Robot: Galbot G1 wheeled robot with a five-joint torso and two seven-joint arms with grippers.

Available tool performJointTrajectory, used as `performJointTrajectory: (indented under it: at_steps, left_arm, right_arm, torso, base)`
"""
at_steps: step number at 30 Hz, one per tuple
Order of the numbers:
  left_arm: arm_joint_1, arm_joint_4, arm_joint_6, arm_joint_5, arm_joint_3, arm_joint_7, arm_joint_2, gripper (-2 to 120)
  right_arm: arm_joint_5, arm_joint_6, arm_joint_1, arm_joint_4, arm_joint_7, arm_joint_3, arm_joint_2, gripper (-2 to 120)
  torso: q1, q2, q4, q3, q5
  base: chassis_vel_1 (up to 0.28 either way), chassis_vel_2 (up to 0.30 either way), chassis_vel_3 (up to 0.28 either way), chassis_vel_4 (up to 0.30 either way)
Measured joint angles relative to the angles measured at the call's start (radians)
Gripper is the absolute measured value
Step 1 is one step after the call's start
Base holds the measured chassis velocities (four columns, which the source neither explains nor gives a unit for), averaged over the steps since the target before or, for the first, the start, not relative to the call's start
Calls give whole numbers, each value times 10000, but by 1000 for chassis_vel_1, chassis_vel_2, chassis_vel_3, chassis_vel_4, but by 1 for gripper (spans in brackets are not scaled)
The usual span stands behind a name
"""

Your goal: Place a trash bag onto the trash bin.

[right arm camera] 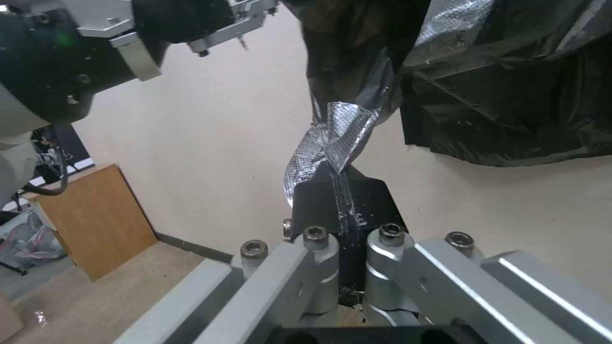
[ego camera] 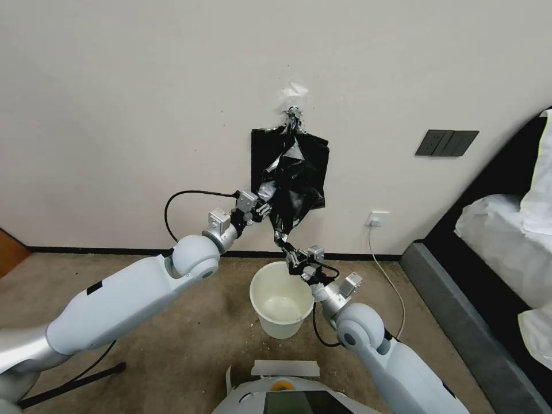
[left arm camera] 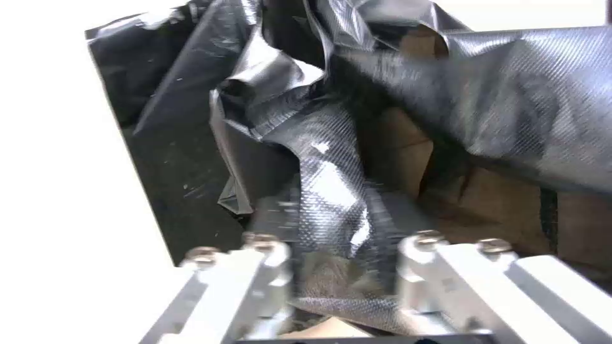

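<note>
A crinkled glossy black trash bag (ego camera: pixel 298 175) hangs on the wall from a metal clip (ego camera: pixel 294 114), in front of a flat black bundle of bags (ego camera: pixel 260 144). My right gripper (ego camera: pixel 289 255) is shut on the bag's twisted lower end (right arm camera: pixel 338 138), just above the rim of the cream-white trash bin (ego camera: pixel 282 299) on the floor. My left gripper (ego camera: pixel 265 208) is at the bag's left edge at mid height. Its fingers (left arm camera: pixel 267 258) are closing, nearly shut, with a fold of the bag (left arm camera: pixel 332 191) between them.
The bin stands on carpet close to the wall. A wall socket with a white cable (ego camera: pixel 376 218) and a dark switch panel (ego camera: pixel 447 142) are to the right. A bed (ego camera: pixel 500 230) fills the right side, and a wooden cabinet (right arm camera: pixel 89 215) stands at the left.
</note>
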Motion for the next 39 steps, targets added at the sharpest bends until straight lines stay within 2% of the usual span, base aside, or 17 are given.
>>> performJointTrajectory:
  at_steps: [1,2,5,9,13,16,17,18,20,22,23,25,30,31,32,35,39]
  left_arm:
    - [0,0,0,0,0,0,0,9]
    - [151,-133,0,-24,-175,-16,90,2]
    - [151,-133,0,-24,-175,-16,90,2]
    - [669,-506,-199,-132,-1003,-28,335,0]
    - [984,-717,-280,-182,-1397,-33,446,0]
    - [984,-717,-280,-182,-1397,-33,446,0]
    - [1250,-969,-337,-185,-1633,-33,522,0]
    - [1320,-1028,-344,-174,-1677,-34,536,0]
    - [1320,-1028,-344,-174,-1677,-34,536,0]
    - [1557,-1153,-361,-145,-1870,-34,540,0]
    - [1557,-1153,-361,-145,-1870,-34,540,0]
    - [1652,-1258,-375,-142,-1969,-34,563,0]
    - [1667,-1289,-377,-142,-1983,-35,568,0]
    - [1786,-1342,-380,-133,-2054,-40,569,0]
    - [1786,-1342,-380,-133,-2054,-40,569,0]
    - [2053,-1360,-382,-80,-2188,-50,508,0]
    - [2187,-1384,-377,-32,-2229,-52,506,0]
  right_arm:
    - [0,0,0,0,0,0,0,0]
    - [25,0,6,43,57,6,-4,0]
    - [25,0,6,43,57,6,-4,0]
    - [20,-125,-53,276,511,191,-19,0]
    - [-316,-318,-279,561,899,441,-139,15]
    - [-316,-318,-279,561,899,441,-139,15]
    - [-1170,-692,-890,1073,1197,905,-414,28]
    - [-1548,-870,-1194,1294,1289,1127,-556,33]
    - [-1548,-870,-1194,1294,1289,1127,-556,33]
    - [-2876,-1121,-1918,1835,1458,1778,-1053,47]
    - [-2876,-1121,-1918,1835,1458,1778,-1053,47]
    - [-3699,-1363,-1817,2142,1484,2057,-1632,59]
    - [-3769,-1499,-1564,2224,1496,2079,-1906,65]
    - [-2547,-2046,206,2536,1705,1991,-3321,81]
    - [-2547,-2046,206,2536,1705,1991,-3321,81]
    - [-1454,-2480,2120,2578,1917,1088,-4390,96]
    - [-456,-2943,3825,2546,2119,-33,-4806,100]
  torso:
    - [0,0,0,0,0]
    - [0,0,0,0,0]
    - [0,0,0,0,0]
    - [0,0,-1,0,0]
    - [-1,0,1,0,1]
    - [-1,0,1,0,1]
    - [0,0,0,0,1]
    - [0,0,-1,0,1]
    - [0,0,-1,0,1]
    - [0,0,-5,0,2]
    - [0,0,-5,0,2]
    - [-1,0,-5,0,3]
    - [0,0,-2,-1,4]
    - [0,0,2,0,3]
    - [0,0,2,0,3]
    - [0,0,0,1,0]
    - [0,0,-2,1,2]
  base:
    - [0,0,0,0]
    - [0,0,0,0]
    - [0,0,0,0]
    - [0,0,0,0]
    - [0,0,0,0]
    - [0,0,0,0]
    - [0,0,0,0]
    - [0,0,0,0]
    - [0,0,0,0]
    - [0,0,0,0]
    - [0,0,0,0]
    - [0,0,0,0]
    - [0,0,0,0]
    - [0,0,0,0]
    - [0,0,0,0]
    - [0,0,0,0]
    - [0,0,0,0]
